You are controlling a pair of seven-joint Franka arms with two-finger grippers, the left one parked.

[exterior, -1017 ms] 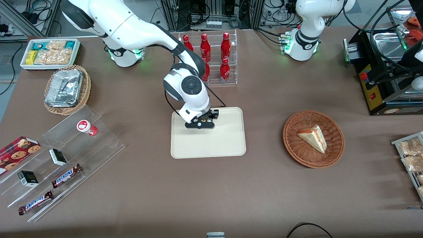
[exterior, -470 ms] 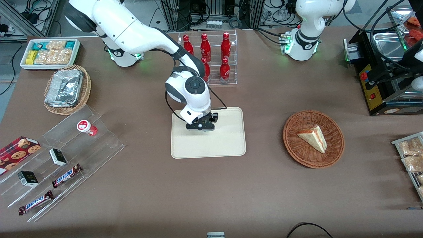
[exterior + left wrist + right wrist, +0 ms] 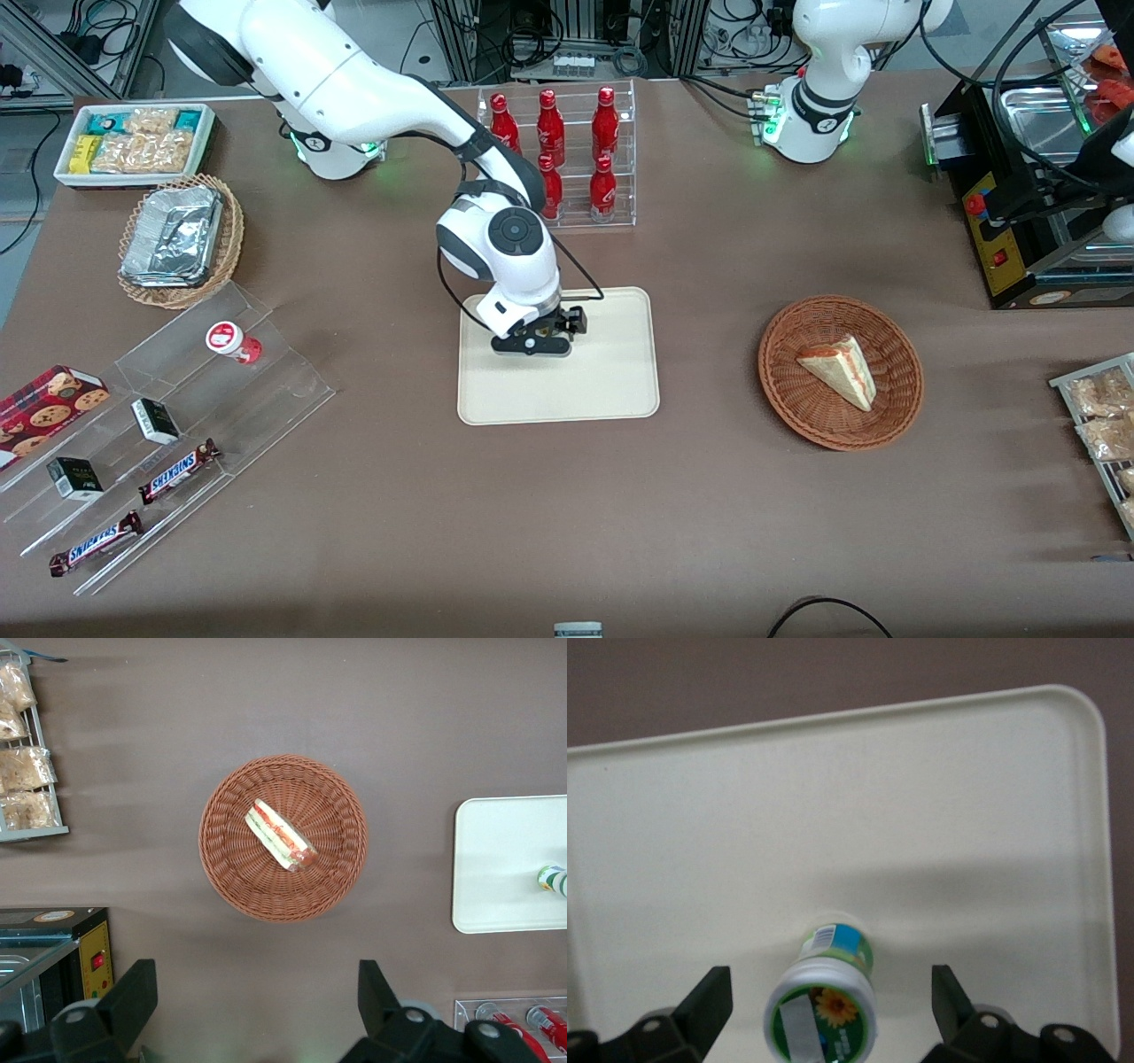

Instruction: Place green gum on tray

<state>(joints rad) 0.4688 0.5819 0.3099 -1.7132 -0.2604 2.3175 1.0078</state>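
The end effector hangs over the tray, low above the part of it farther from the front camera. Its two fingers are spread wide and grip nothing; the wrist camera shows clear gaps on either side of the green gum, which sits between them without touching either one. The gum bottle rests on the tray's surface, its white-and-green lid with a flower print turned up toward the wrist camera. From the front the bottle is hidden under the wrist. Toward the working arm's end of the counter a clear stepped rack holds a red-lidded bottle. Toward the parked arm's end a wicker basket holds a sandwich wedge.
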